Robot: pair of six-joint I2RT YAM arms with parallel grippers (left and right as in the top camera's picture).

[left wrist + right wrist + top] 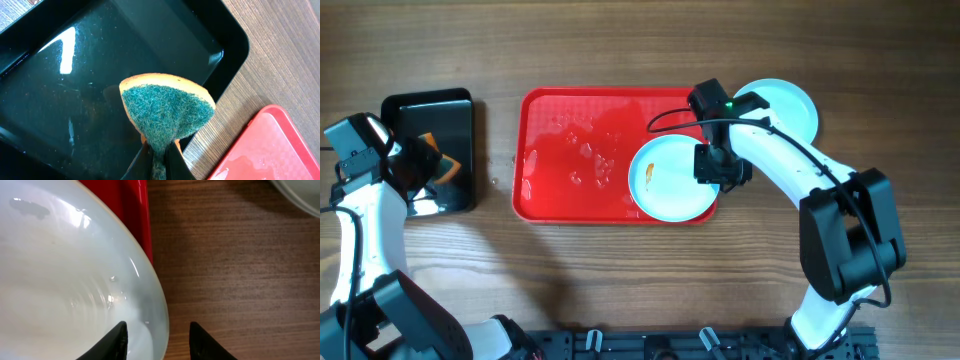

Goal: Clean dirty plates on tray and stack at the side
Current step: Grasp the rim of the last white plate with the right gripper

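A pale plate (672,178) with a small orange smear (649,175) lies at the right end of the red tray (560,150). My right gripper (718,170) straddles its right rim. In the right wrist view the gripper (157,340) has one finger over the plate (65,270) and the other over bare wood, with a gap left at the rim. Another plate (785,108) sits on the table right of the tray. My left gripper (159,165) is shut on a green-and-orange sponge (167,112) above the black tray (75,75).
Water drops and wet patches (585,150) cover the red tray's middle. The black tray (430,120) lies at the far left, with my left gripper (425,160) over it. The red tray's corner (270,145) shows in the left wrist view. Wood table (235,270) surrounds everything.
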